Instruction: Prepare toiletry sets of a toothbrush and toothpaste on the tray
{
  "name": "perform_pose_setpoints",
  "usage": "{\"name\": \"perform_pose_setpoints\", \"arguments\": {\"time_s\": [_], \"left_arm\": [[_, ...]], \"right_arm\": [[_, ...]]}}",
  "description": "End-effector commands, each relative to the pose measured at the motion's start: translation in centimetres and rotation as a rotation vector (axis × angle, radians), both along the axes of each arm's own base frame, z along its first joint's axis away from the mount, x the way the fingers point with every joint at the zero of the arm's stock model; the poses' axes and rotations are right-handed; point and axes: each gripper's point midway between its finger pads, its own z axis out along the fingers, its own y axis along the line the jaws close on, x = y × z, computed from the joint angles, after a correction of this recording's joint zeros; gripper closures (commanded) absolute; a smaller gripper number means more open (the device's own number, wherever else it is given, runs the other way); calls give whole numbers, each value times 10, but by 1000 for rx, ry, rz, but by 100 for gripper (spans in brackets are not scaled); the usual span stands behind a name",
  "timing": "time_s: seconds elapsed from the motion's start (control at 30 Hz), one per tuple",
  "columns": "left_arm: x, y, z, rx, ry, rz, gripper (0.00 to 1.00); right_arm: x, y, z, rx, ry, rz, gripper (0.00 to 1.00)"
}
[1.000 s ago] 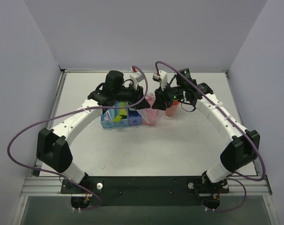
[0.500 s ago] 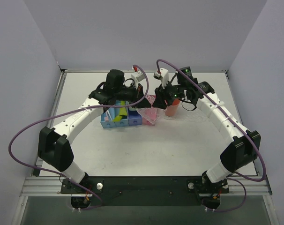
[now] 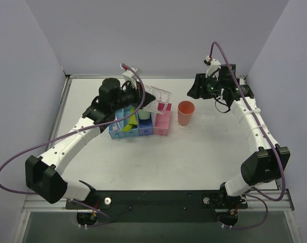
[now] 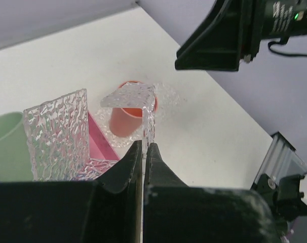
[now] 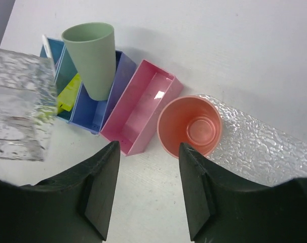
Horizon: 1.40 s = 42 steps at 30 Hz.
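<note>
While the left hand (image 4: 143, 146) pinches one thin side wall of the tray (image 4: 57, 129), the tray hangs tilted in the air near the bins (image 3: 143, 130), not on the bench (image 3: 194, 152). It looks light, stiff and bumpy, so I think it could slip or crack. A grip on the rim near a corner seems best. The right hand (image 5: 148, 149) is about half open and holds nothing. Yellow toothpaste (image 5: 67, 93) lies in the bins.

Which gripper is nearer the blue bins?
Left. The left gripper, shut on a clear piece, hangs above the blue bins. The right gripper is open and raised off to their right, beyond the orange cup.
</note>
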Motion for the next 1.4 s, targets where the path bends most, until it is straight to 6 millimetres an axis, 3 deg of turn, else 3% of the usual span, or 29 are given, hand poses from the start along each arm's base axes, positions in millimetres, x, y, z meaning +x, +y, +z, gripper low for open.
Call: {"name": "perform_pose_setpoints", "arguments": {"time_s": [0.0, 0.13, 0.3, 0.53, 0.9, 1.37], "left_arm": [[9, 28, 64, -116, -159, 182, 100], [12, 45, 63, -132, -134, 291, 100], [8, 50, 57, -171, -87, 322, 100], [7, 49, 52, -193, -64, 328, 100], [11, 46, 49, -187, -50, 328, 100], [9, 48, 44, -178, -37, 329, 100]], "right_arm": [[8, -14, -9, -2, 74, -148, 57], [14, -32, -38, -79, 142, -236, 63], [19, -48, -66, -160, 207, -306, 64], [25, -50, -102, -203, 290, -304, 66], [26, -39, -124, -256, 334, -268, 74], [22, -29, -125, -309, 357, -256, 85]]}}
